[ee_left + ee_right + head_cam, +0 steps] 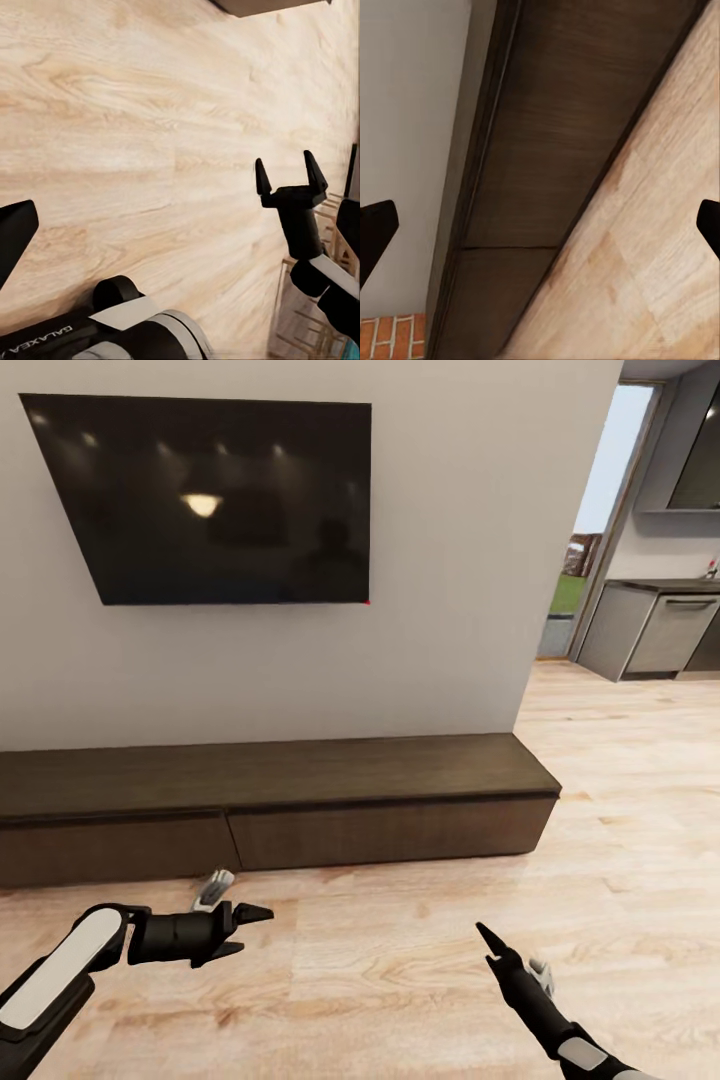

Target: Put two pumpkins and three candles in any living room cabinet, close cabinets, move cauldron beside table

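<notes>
- The cabinet (270, 800) is standing against the wall under the television (205, 500), its drawer fronts sitting flush and closed.
- The left gripper (250, 930) is hovering over the wooden floor (400, 960), fingers spread, holding nothing.
- The right gripper (291, 174) is hanging near the cabinet, fingers parted and empty.

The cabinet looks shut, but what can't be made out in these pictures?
- Cabinet, head view: its closed drawer fronts hide the inside; its left end is cut off by the frame edge.
- Kitchen unit, head view: partly cut off by the right edge.
- Right gripper, head view: seen edge-on, so its opening is unclear there.
</notes>
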### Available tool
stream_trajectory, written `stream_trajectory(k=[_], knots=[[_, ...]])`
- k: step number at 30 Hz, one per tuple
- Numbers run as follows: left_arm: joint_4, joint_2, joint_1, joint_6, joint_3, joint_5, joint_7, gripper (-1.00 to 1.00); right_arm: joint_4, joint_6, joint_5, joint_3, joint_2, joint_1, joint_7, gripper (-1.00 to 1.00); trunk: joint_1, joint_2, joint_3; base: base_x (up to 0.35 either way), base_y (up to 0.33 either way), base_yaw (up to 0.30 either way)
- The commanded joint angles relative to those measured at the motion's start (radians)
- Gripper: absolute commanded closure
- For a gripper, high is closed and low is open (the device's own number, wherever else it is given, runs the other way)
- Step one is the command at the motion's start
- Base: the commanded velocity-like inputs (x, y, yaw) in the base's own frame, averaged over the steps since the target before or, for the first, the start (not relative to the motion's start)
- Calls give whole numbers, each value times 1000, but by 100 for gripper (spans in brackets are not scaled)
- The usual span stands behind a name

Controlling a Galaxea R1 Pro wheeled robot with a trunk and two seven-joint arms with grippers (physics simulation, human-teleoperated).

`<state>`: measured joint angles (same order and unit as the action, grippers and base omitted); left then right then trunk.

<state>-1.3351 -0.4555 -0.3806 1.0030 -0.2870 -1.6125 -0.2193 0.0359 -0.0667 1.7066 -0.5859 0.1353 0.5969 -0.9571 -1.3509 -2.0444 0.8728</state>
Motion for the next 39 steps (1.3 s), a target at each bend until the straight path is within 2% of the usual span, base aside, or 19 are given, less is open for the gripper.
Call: stream_trajectory(k=[1,4,5,9,17,21,23,24,25,26,29,31,32,36,38,39], knots=[[-1,-1,0,0,-10,-16,-9,-100,5,-9,13,-8,0,1,-17,-100,-4,-8,4,0,0,0],[-2,-1,0,0,-30,-34,-9,-100,9,-10,20,-8,0,1,-31,-100,-15,-29,14,0,0,0],[-2,-2,1,0,-40,-57,-9,-100,9,-10,22,-8,0,1,-33,-100,-19,-36,17,0,0,0],[-4,-3,4,0,-52,-101,-9,-100,10,-10,23,-8,0,1,-37,-100,-34,-64,29,0,0,0],[-16,-3,6,0,-55,-114,-9,-100,7,2,20,-10,-7,1,-32,-100,-65,-120,54,0,0,0],[-18,-4,6,0,-55,-115,-9,-100,6,88,24,-8,-9,1,-27,-100,-80,-148,67,0,0,0],[-18,-4,6,0,-55,-115,-9,-100,3,102,30,-6,-9,1,-27,-100,-88,-162,73,0,0,0],[-17,-4,6,0,-55,-116,-9,-100,-2,104,50,-5,-8,1,-28,-100,-92,-169,76,0,0,0],[-17,-5,6,0,-55,-116,-9,-100,-5,84,91,-3,-8,1,-29,-100,-96,-176,79,0,0,0],[-17,-5,6,0,-55,-116,-9,-100,-6,72,108,-3,-8,1,-29,-100,-100,-183,82,0,0,0],[-16,-5,6,0,-54,-116,-9,-100,-7,12,206,-4,-11,1,-26,-100,-111,-204,92,0,0,0],[-16,-5,6,0,-54,-116,-9,-100,-7,37,253,-5,-21,1,-1,-100,-119,-218,98,0,0,0],[-16,-5,6,0,-54,-116,-9,-100,-16,83,276,-6,-30,1,36,-100,-123,-225,101,0,0,0],[-16,-5,6,0,-54,-117,-9,-100,-137,137,309,-3,-38,1,90,-100,-138,-253,114,0,0,0],[-16,-5,6,0,-54,-119,-9,-100,-200,148,360,7,-40,1,114,-100,-146,-267,120,0,0,0],[-16,-5,6,0,-54,-119,-9,-100,-210,150,371,8,-40,1,118,-100,-149,-274,123,0,0,0]])
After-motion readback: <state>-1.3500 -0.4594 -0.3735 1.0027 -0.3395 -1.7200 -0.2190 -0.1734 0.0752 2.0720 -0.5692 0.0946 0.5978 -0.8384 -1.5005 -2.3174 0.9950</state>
